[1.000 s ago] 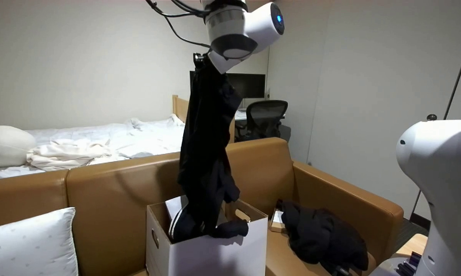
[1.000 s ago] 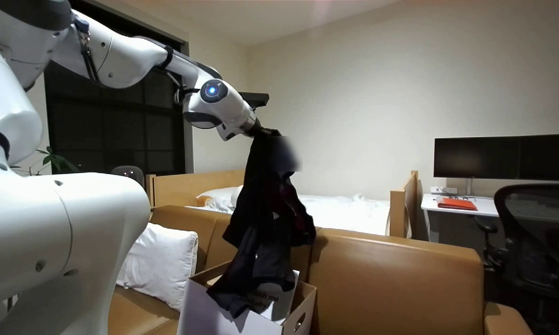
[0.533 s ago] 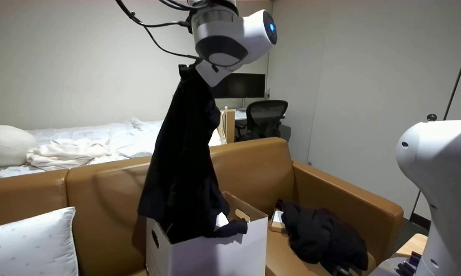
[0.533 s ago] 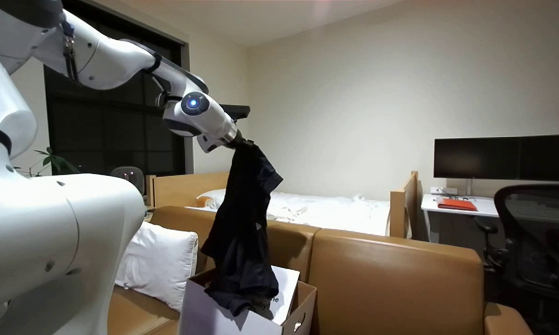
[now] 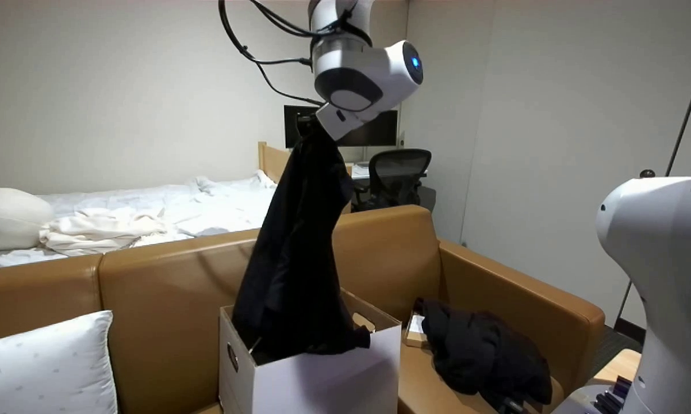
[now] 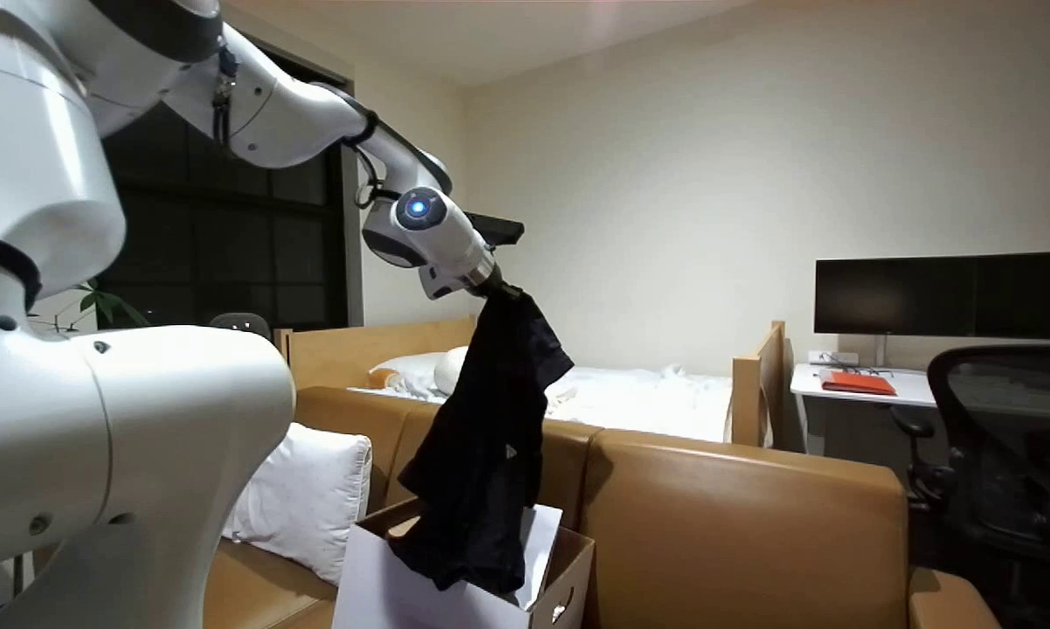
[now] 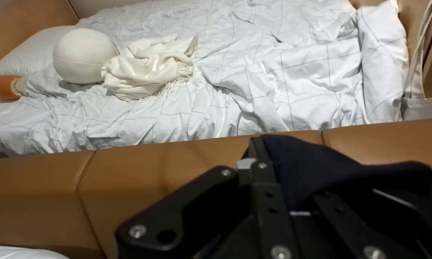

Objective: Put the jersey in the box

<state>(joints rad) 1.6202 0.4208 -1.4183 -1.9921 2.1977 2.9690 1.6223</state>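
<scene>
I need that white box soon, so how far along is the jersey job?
Done: the jersey is picked up, with its lower end at the opening of the box.
In hand: the fingers grip its upper end above the box.
Left, probably: lowering the rest in, tucking in the part lapping over the edge, and letting go.

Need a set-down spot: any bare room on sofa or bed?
Free where seen: sofa seat between white pillow and box; rumpled bed right of cream throw, wrist view. Crowded: box mouth, with jersey and white card; armrest corner, with black bundle.
</scene>
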